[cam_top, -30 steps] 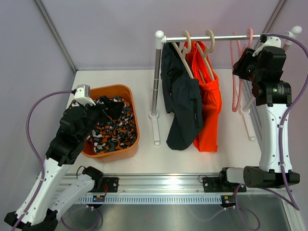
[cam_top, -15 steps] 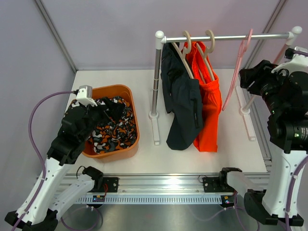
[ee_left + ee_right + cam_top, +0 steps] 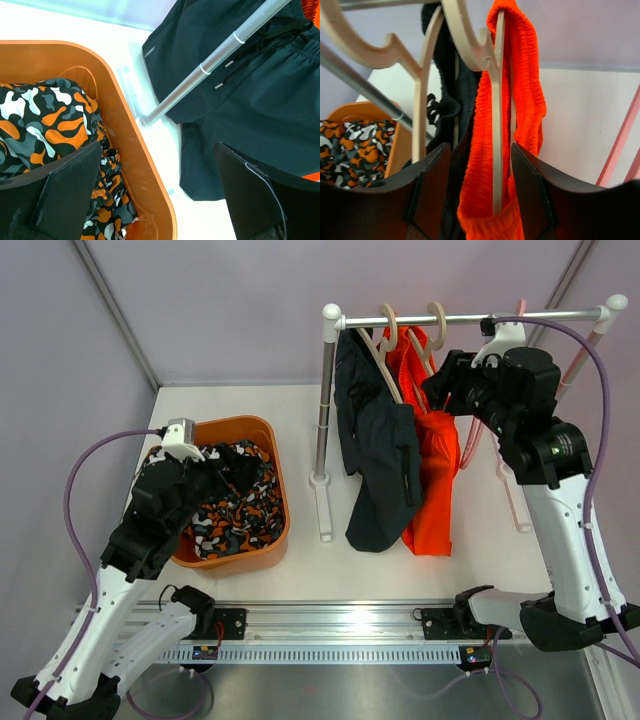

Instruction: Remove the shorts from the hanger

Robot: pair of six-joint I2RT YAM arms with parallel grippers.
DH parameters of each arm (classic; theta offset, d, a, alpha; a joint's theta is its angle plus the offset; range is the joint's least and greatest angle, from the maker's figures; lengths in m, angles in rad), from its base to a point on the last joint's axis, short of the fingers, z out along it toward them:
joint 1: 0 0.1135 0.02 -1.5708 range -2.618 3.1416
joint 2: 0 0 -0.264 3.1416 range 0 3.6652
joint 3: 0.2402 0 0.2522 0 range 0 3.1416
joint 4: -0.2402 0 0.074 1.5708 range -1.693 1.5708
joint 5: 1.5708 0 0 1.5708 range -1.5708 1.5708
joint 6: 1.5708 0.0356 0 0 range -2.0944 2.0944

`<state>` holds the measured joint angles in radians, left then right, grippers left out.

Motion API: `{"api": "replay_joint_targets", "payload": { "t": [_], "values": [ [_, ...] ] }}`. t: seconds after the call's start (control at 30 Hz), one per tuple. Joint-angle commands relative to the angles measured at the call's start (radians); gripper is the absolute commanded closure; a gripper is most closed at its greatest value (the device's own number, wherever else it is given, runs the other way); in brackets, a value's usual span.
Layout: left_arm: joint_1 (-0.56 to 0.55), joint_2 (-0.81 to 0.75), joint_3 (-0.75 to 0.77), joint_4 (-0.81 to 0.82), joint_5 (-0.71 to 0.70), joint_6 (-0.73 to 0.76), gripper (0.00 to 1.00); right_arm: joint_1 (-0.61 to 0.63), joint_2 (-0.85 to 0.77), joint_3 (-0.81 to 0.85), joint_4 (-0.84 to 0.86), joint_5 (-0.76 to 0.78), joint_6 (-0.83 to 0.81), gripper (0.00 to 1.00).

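White tabletop boxed in by pale lilac walls, with a garment rail standing across the back on its own posts. Two pairs of shorts hang from it on pale wooden hangers. The navy shorts are on the left and the bright orange shorts are just beside them, the two touching. A bare pink hanger hangs further right.

The right gripper is up at the rail. Its jaws stand partly apart, one on each side of the orange shorts' gathered waistband and the hanger arm running through it, and they are not pinching it. The navy waistband sits just beyond its left-hand finger.

Over to the left, the camouflage shorts lie crumpled inside an orange bin. The left gripper hovers above that bin with its jaws spread wide and nothing between them.
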<state>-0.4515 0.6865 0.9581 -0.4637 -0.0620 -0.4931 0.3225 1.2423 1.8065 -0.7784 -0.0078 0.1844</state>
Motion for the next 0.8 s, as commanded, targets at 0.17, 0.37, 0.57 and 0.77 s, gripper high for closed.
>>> {"api": "replay_joint_targets", "payload": {
  "t": [0.17,0.37,0.57,0.77],
  "values": [
    [-0.003,-0.001,0.002,0.037,0.022,0.031,0.01,0.012,0.020,-0.101,0.240,0.091,-0.088,0.38],
    [-0.003,0.008,-0.001,0.037,0.027,0.033,0.01,0.012,0.061,-0.122,0.338,0.101,-0.103,0.38],
    [-0.003,0.005,0.004,0.030,0.021,0.041,0.01,0.012,0.101,-0.139,0.399,0.106,-0.106,0.42],
    [-0.003,0.002,0.004,0.022,0.016,0.047,0.01,0.012,0.091,-0.196,0.470,0.131,-0.097,0.55]
  ]
}}
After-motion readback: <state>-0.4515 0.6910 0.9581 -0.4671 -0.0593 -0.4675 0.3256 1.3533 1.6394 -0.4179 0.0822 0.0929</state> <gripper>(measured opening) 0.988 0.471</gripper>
